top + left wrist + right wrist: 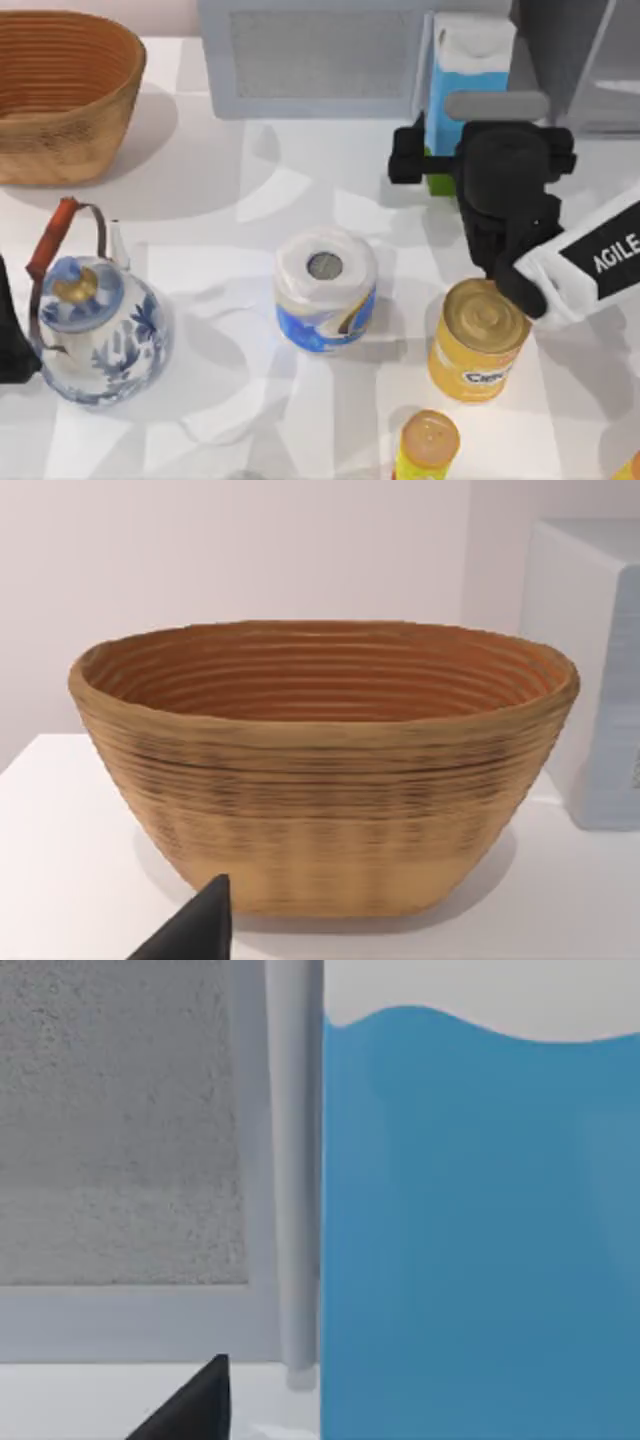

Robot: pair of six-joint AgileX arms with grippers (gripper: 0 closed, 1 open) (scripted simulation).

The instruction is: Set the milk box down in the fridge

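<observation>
We have our right gripper (pixel 432 165) pushed up against the lower front of the milk box (pixel 468 75), which stands upright just ahead of it, between the microwave (pixel 315 55) on one side and the fridge (pixel 585 55) on the other. In the right wrist view the carton's blue face sits very close, so we judge that we are lined up for a grasp low on the body, where a tall box is steadier to lift. Whether our jaws are apart, together, or already pressing the carton we cannot tell, since the wrist housing covers them from above. The fridge lies just beyond the carton to our gripper's right, so the carry should be short once we hold it; its inside is hidden from us. Behind the gripper, near our forearm, stands a yellow can (pixel 478 340), and a roll of paper (pixel 325 290) sits further back to the left. Our left arm is parked at the table's left edge, facing the woven basket (pixel 320 770), which holds nothing. The teapot (pixel 95 330) keeps its lid on.
</observation>
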